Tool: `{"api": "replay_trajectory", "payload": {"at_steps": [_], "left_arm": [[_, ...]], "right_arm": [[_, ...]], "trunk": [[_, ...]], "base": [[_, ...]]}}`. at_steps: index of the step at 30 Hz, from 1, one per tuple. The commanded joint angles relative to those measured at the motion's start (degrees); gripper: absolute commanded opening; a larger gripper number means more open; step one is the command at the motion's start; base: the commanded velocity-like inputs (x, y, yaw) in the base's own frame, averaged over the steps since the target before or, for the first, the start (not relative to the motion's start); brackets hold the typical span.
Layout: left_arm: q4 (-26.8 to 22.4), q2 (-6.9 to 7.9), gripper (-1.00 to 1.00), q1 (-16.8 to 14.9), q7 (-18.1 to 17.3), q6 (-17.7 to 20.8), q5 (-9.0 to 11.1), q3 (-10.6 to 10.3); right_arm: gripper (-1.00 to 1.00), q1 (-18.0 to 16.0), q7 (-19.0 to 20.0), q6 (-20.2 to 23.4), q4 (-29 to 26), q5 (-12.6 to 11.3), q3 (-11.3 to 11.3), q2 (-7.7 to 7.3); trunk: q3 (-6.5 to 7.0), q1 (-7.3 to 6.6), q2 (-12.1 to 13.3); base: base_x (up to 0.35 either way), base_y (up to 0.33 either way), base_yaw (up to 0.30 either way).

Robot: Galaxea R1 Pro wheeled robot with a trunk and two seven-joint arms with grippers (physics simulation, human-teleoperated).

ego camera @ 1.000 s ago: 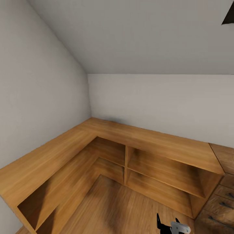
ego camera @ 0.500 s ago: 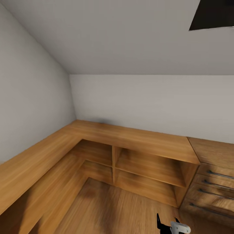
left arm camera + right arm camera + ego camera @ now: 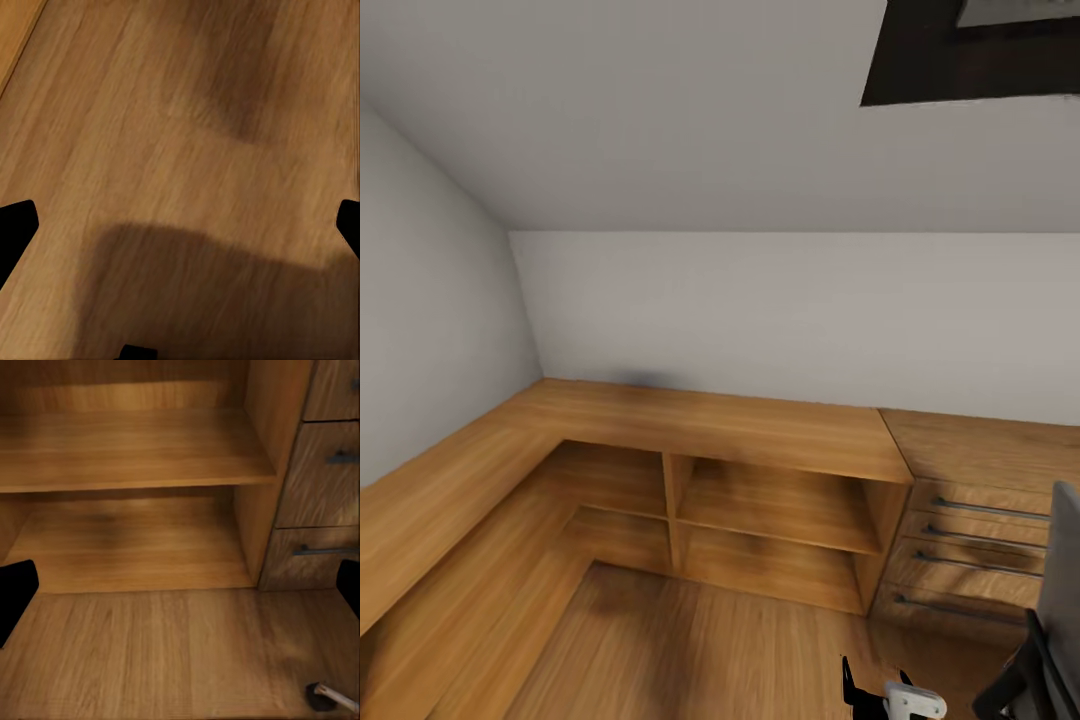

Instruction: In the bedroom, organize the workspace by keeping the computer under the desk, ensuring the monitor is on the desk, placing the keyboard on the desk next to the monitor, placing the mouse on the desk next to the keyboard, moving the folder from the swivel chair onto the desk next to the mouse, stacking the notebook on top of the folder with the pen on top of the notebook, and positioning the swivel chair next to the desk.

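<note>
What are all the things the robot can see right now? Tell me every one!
Wooden shelf unit: one, light brown, L-shaped along the two walls, with open cubbies under its top.
Drawer unit: one, brown wood with four grey bar handles, at the right end of the shelves.
Walls: two, pale grey, meeting in the corner behind the shelves.
Floor: brown wood planks, in front of the shelves.
Dark opening: one, black, top right in the head view; I cannot tell what it is.
Swivel chair: one, grey with a black armrest, partly visible at the lower right edge.
Right gripper: one, black and white, bottom of the head view; jaws apart in its wrist view.
</note>
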Motion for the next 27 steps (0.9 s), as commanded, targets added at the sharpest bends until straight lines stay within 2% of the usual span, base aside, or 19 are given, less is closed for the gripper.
{"api": "replay_trajectory", "payload": {"at_steps": [1,18,27], "left_arm": [[0.0,0.02,1.00,0.0,0.4,-0.2,0.3,-0.5],[0.0,0.14,1.00,0.0,0.4,-0.2,0.4,-0.5],[0.0,0.20,1.00,0.0,0.3,-0.2,0.4,-0.5]], "right_arm": [[1.00,-0.1,-0.1,-0.2,0.1,-0.3,0.4,0.02],[1.00,-0.1,-0.1,-0.2,0.0,-0.3,0.5,0.02],[1.00,-0.1,-0.1,-0.2,0.0,-0.2,0.5,0.02]], "trunk": [[-0.04,0.00,0.0],[0.29,0.00,0.0],[0.46,0.00,0.0]], "base": [[0.000,0.000,-0.293],[0.004,0.005,-0.293],[0.186,0.205,-0.293]]}}
